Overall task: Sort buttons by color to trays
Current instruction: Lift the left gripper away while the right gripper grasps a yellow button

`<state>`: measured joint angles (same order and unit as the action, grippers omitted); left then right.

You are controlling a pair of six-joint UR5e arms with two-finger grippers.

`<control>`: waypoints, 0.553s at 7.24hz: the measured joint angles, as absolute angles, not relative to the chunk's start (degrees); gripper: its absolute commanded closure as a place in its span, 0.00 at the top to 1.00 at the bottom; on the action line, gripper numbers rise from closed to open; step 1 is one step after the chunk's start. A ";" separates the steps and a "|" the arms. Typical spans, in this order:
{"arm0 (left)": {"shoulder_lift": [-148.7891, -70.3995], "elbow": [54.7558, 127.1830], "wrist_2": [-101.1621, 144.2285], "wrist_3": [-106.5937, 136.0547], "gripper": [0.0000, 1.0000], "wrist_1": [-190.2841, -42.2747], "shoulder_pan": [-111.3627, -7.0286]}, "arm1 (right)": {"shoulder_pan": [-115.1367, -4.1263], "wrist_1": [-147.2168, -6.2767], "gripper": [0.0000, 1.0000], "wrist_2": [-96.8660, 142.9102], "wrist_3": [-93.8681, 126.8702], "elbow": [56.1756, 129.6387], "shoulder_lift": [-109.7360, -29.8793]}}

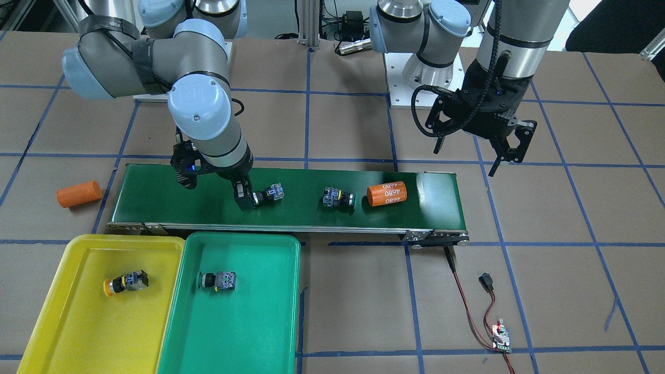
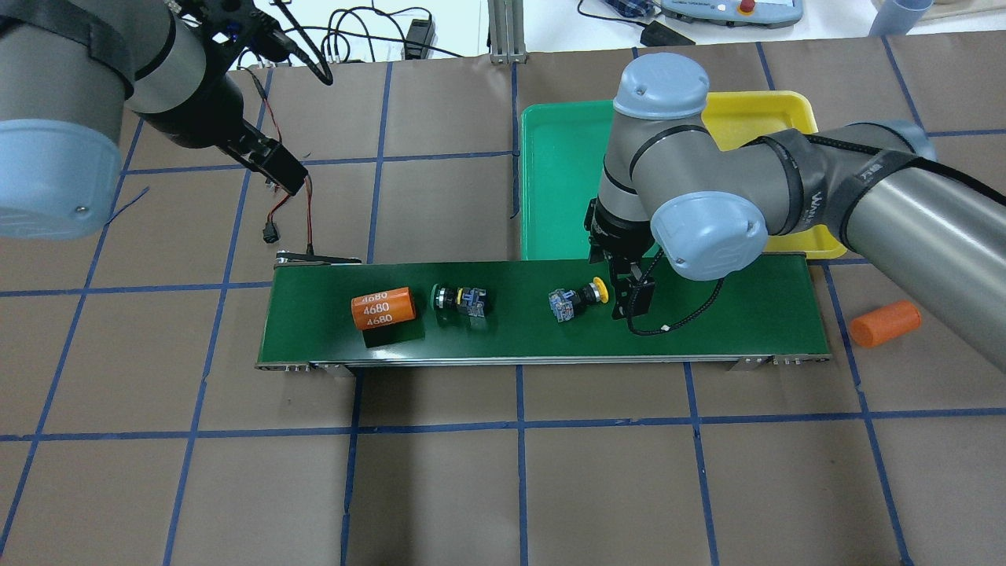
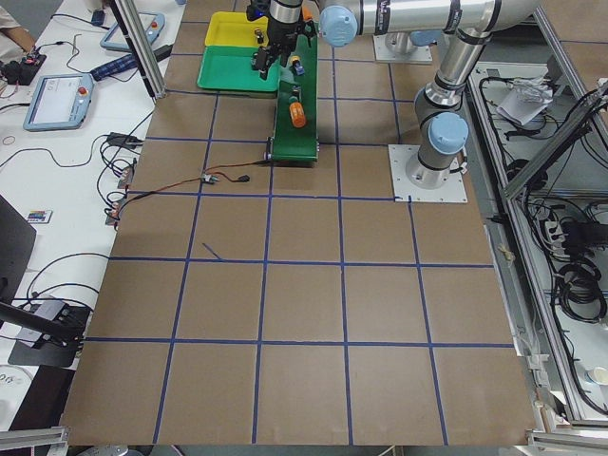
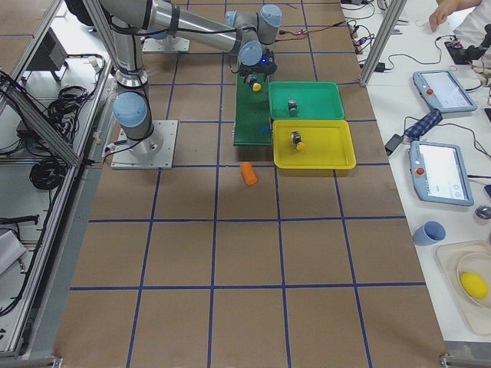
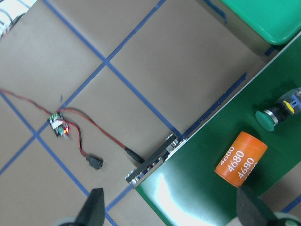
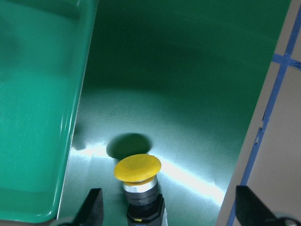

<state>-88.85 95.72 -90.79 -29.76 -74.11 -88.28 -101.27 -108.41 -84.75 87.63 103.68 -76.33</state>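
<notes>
**Sorting in progress.** Right fingers (image 6: 95, 207) are spread open on either side of a yellow-capped button (image 6: 137, 170). It lies on its side on the conveyor belt (image 2: 747, 306) beside the green tray (image 1: 249, 322), a stance suited to pinching its body. Left fingers (image 5: 96, 207) hang open and empty over the desk (image 2: 471, 472) by the belt's other end. A green-capped button (image 2: 460, 299) and an orange cylinder (image 2: 383, 308) wait on the belt. The green tray and the yellow tray (image 1: 62, 311) each hold one matching button.
</notes>
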 measured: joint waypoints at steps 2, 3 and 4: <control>-89.28 95.14 -90.75 -12.30 1.00 -74.95 -88.47 | -101.62 -108.53 1.00 -84.22 88.06 103.70 -75.54; -89.25 95.23 -90.69 -4.32 1.00 -75.52 -88.66 | -101.65 -108.56 1.00 -84.20 88.07 103.71 -75.23; -89.09 95.40 -90.74 0.21 1.00 -76.36 -88.88 | -101.68 -109.12 1.00 -84.20 88.07 103.71 -74.93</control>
